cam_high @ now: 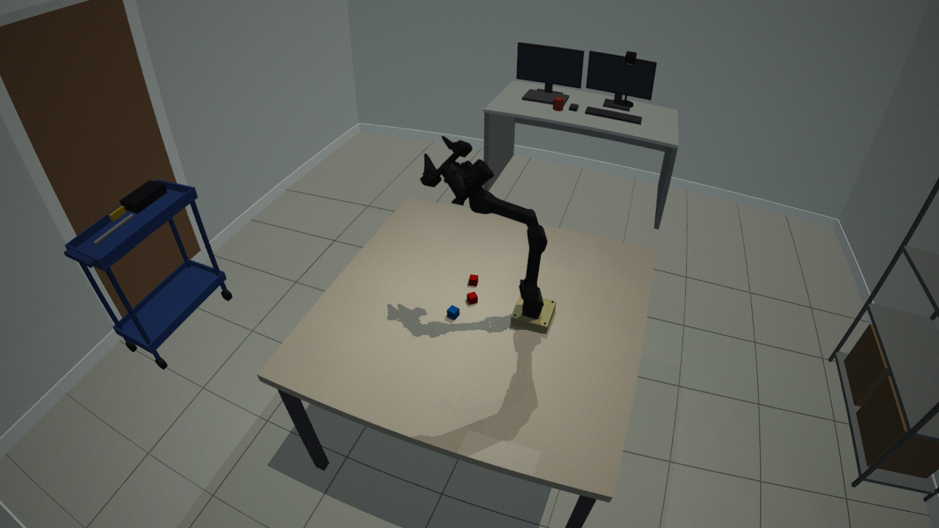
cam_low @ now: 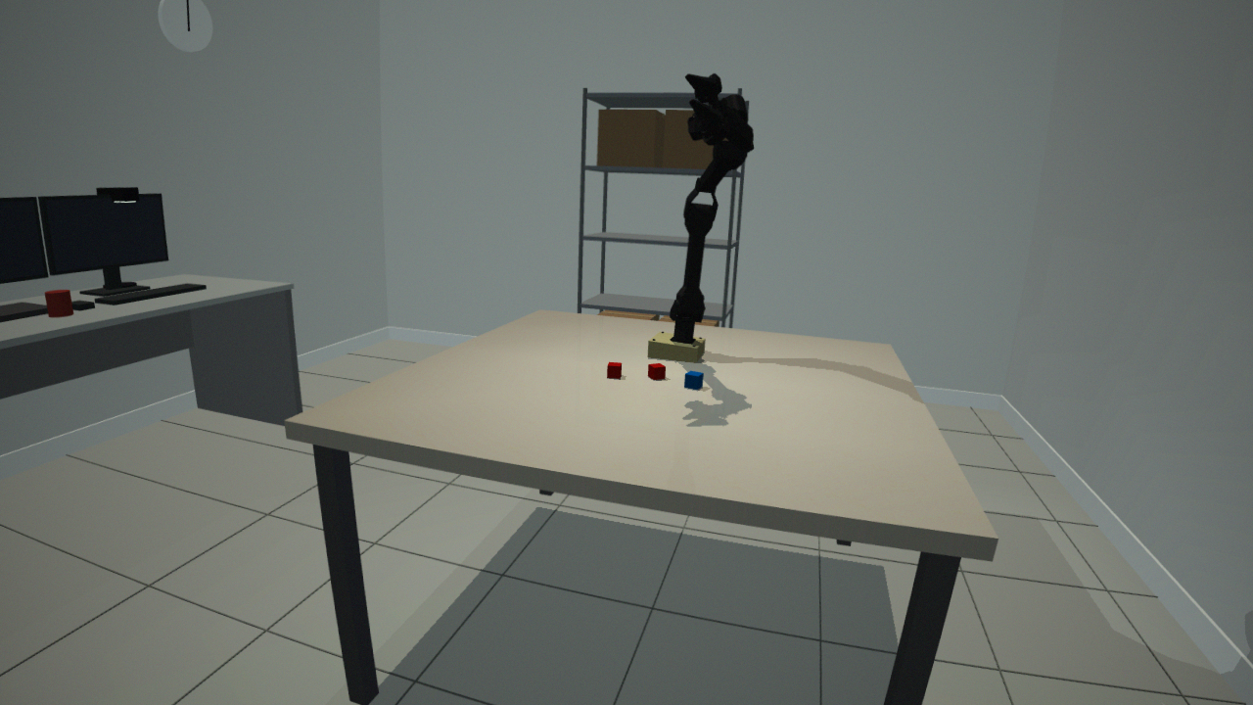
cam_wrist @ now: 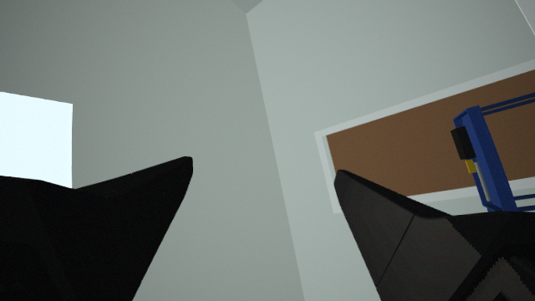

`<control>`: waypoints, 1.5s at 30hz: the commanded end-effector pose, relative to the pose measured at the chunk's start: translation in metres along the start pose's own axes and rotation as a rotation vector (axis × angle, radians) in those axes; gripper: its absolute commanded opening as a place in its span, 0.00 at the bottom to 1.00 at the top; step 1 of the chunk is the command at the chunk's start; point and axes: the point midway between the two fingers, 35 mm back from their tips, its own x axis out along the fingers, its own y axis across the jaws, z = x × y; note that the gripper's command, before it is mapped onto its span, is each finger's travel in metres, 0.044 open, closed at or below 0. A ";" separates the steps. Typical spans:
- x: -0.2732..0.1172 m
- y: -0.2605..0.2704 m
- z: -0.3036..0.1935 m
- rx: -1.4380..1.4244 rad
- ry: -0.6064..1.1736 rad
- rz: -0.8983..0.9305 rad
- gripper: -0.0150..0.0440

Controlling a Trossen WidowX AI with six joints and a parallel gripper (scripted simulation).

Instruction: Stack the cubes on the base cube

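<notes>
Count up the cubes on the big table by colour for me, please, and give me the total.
Red cubes: 2
Blue cube: 1
Total: 3

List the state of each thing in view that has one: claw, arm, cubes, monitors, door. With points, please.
Claw (cam_high: 435, 148) (cam_low: 688, 92) (cam_wrist: 266, 170): open, with nothing between its fingers.
Arm (cam_high: 532, 259) (cam_low: 693, 262): raised high above the table (cam_high: 367, 354) (cam_low: 526, 438).
Blue cube (cam_high: 452, 312) (cam_low: 693, 380): on the table, nothing stacked on it.
Two red cubes (cam_high: 473, 280) (cam_low: 614, 369): on the table, apart, unstacked.
Monitors (cam_high: 550, 64) (cam_low: 103, 229): screens dark.
Door (cam_high: 72, 98) (cam_wrist: 376, 155): looks closed.
</notes>
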 end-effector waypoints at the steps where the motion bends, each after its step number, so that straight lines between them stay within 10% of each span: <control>1: 0.000 -0.001 0.000 -0.005 0.001 -0.001 0.89; 5: 0.010 -0.023 0.005 -0.134 0.012 -0.039 0.71; 26: 0.044 -0.234 0.188 -1.105 0.081 -0.754 0.70; 45: -0.110 -0.304 0.411 -1.083 0.174 -1.890 0.70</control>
